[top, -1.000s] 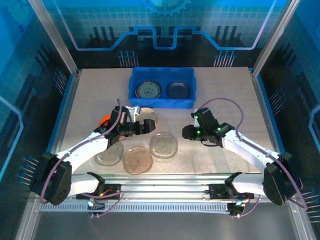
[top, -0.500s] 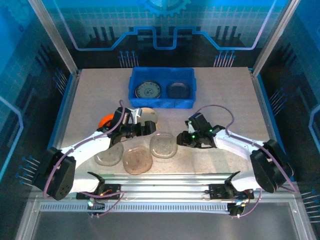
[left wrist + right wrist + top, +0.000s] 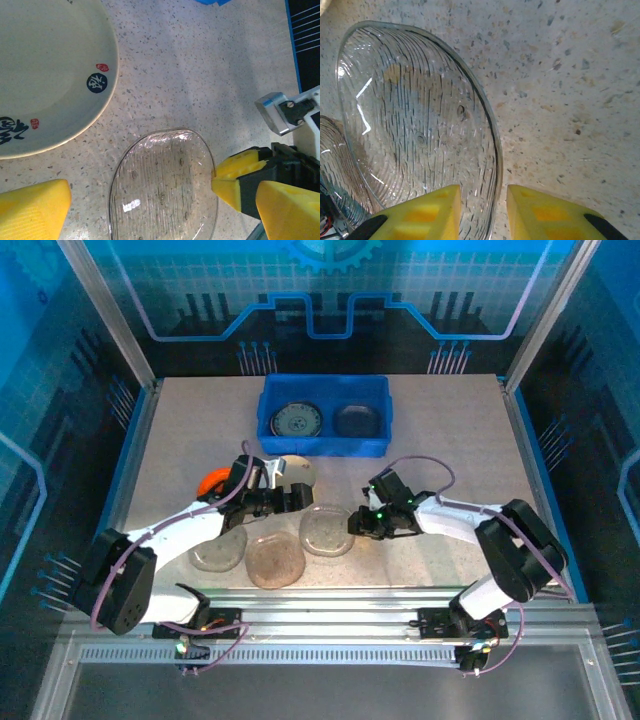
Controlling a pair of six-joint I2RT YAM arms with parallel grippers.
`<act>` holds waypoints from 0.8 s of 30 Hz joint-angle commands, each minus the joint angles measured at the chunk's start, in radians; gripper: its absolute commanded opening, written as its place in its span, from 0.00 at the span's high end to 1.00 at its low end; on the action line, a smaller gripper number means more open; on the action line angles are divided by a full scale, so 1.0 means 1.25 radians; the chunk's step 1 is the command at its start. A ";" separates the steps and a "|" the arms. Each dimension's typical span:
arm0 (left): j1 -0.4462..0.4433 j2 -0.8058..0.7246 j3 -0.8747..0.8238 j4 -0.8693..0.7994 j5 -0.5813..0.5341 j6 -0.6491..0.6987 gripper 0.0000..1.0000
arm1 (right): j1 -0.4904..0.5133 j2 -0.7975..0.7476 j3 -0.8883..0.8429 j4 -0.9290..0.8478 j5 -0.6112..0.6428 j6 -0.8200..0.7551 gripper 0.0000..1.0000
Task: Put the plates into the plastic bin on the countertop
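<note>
The blue plastic bin (image 3: 323,443) stands at the back of the beige countertop (image 3: 440,450) with a blue-patterned plate (image 3: 297,421) and a dark glass plate (image 3: 357,420) inside. A clear glass plate (image 3: 325,531) (image 3: 415,120) (image 3: 160,190) lies mid-table. My right gripper (image 3: 356,523) (image 3: 482,212) is open, one finger (image 3: 422,212) over the dish and the other outside, the rim between them. My left gripper (image 3: 296,497) (image 3: 160,215) hovers wide open above that plate, beside the cream plate (image 3: 296,471) (image 3: 45,75).
An orange plate (image 3: 209,481) lies partly under the left arm. A brownish glass plate (image 3: 275,560) and another clear one (image 3: 218,548) sit near the front rail. The right gripper's yellow finger (image 3: 231,176) touches the plate's rim in the left wrist view.
The right gripper moved left to the clear plate's right rim and its jaws narrowed around it. The left arm shifted only slightly.
</note>
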 commanded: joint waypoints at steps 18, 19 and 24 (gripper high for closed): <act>-0.008 0.037 -0.003 0.020 -0.007 0.022 0.04 | 0.006 0.057 -0.002 0.045 -0.012 0.034 0.78; -0.008 0.038 -0.003 0.021 -0.006 0.021 0.04 | 0.006 0.056 -0.002 0.048 -0.012 0.037 0.80; -0.008 0.042 0.001 0.021 -0.005 0.023 0.04 | 0.002 0.050 -0.011 0.063 -0.016 0.050 0.85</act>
